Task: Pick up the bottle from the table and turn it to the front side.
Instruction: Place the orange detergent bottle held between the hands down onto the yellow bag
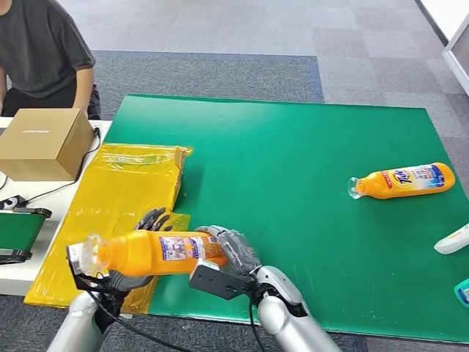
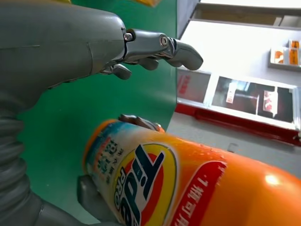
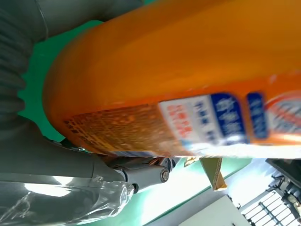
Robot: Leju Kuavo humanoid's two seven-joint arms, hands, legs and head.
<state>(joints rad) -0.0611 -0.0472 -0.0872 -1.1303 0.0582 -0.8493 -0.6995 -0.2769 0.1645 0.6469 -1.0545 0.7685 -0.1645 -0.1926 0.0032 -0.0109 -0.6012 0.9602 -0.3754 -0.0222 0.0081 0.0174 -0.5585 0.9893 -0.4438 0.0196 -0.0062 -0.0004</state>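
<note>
a: where's the bottle?
b: orange tide detergent bottle (image 1: 157,253) is off the table, lying sideways in the air over the near edge of the green mat (image 1: 287,220), clear cap end toward my left. back label faces up in the head view; tide logo shows in my left wrist view (image 2: 149,188).

a: who has it?
b: my right hand (image 1: 229,253) wraps the base end, fingers closed around it. my left hand (image 1: 146,220) is at the neck half; dark fingers (image 1: 152,217) show behind the bottle and the body rests against the palm, thumb against it, fingers held out away from it. can't tell if that hand really grips.

a: nearby?
b: yellow plastic bag (image 1: 119,198) lies flat under and beyond the bottle, overlapping the mat's left edge. cardboard box (image 1: 44,143) on the white table (image 1: 17,271) past it, person in a dark shirt (image 1: 44,44) seated behind.

a: far side?
b: second tide bottle (image 1: 404,181) lying on the mat to the right, well apart, cap pointing left. a white object (image 1: 452,240) near the right edge, partly cut off.
</note>
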